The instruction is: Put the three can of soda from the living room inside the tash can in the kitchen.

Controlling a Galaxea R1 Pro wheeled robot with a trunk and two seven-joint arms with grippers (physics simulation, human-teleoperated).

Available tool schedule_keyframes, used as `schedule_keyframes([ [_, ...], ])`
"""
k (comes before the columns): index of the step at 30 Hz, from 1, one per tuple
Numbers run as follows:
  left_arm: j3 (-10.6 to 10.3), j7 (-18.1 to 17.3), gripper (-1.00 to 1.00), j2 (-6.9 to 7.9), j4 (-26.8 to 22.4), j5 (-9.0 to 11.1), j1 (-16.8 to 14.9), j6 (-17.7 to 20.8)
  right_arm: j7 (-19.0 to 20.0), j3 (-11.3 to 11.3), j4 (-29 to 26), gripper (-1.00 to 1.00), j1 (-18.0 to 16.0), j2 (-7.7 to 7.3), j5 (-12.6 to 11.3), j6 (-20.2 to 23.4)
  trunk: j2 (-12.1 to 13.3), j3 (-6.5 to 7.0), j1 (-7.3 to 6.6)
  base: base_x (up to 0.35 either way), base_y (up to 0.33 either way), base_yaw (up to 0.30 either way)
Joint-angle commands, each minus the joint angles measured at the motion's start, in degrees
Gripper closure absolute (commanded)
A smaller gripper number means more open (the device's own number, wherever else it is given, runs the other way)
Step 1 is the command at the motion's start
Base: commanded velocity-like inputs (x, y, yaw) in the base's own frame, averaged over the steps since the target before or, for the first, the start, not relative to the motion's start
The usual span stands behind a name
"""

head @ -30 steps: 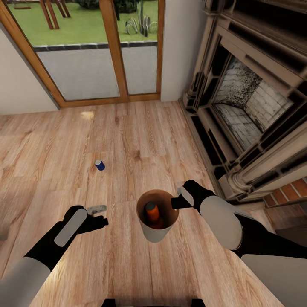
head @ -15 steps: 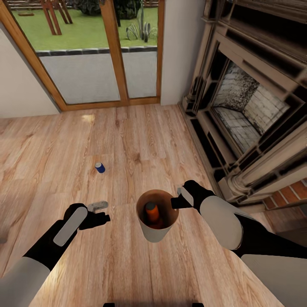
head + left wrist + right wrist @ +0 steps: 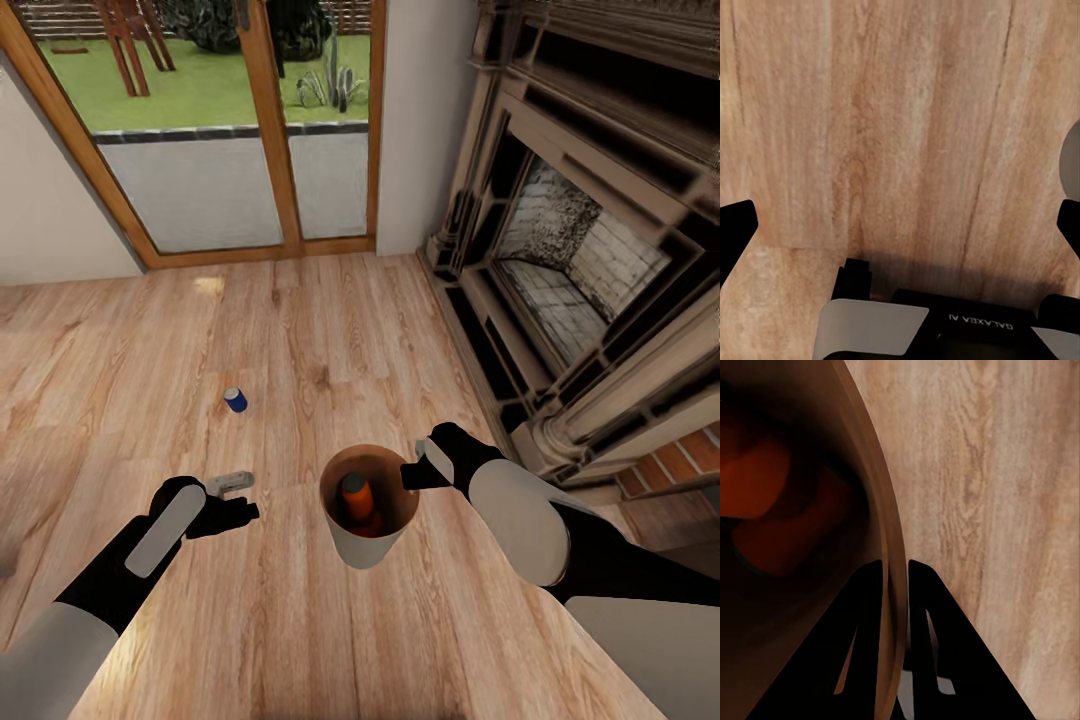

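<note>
The pale grey trash can (image 3: 368,535) with its orange-brown inside sits low in the middle of the head view. My right gripper (image 3: 408,472) is shut on its rim; in the right wrist view the two black fingers (image 3: 868,611) pinch the thin wall of the trash can (image 3: 881,510). Two orange soda cans lie inside, seen as blurred orange shapes (image 3: 761,495) up close. The dark blue soda can (image 3: 236,400) stands on the plank floor ahead and to the left. My left gripper (image 3: 243,498) hovers open over bare floor, fingers (image 3: 735,232) spread wide.
The living room's wood-framed glass doors (image 3: 270,130) are straight ahead, with lawn beyond. A stone fireplace (image 3: 570,260) with a raised hearth runs along the right, and red brick (image 3: 680,455) shows near my right arm. Light plank floor (image 3: 120,330) stretches to the left.
The whole picture has slid downward a little, so the camera has tilted up. Both arms and the held trash can keep their places in the view.
</note>
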Motion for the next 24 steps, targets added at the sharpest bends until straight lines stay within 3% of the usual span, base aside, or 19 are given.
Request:
schedule_keyframes([
  [1, 0.0, 0.0, -1.0, 0.0, -0.01, 0.0, 0.0, 0.0, 0.34, -0.91, 0.03, 1.0, -0.01, 0.01, -1.18, -0.04, 0.0, 0.1, 0.0, 0.0, 0.0, 0.0],
  [24, 0.0, -0.16, -1.0, 0.0, -2.25, 0.01, 0.0, 0.2, 0.37, -0.78, 0.03, 1.0, -0.01, 0.01, -1.19, -0.04, 0.0, 2.25, 0.0, 0.0, 0.0, 0.0],
])
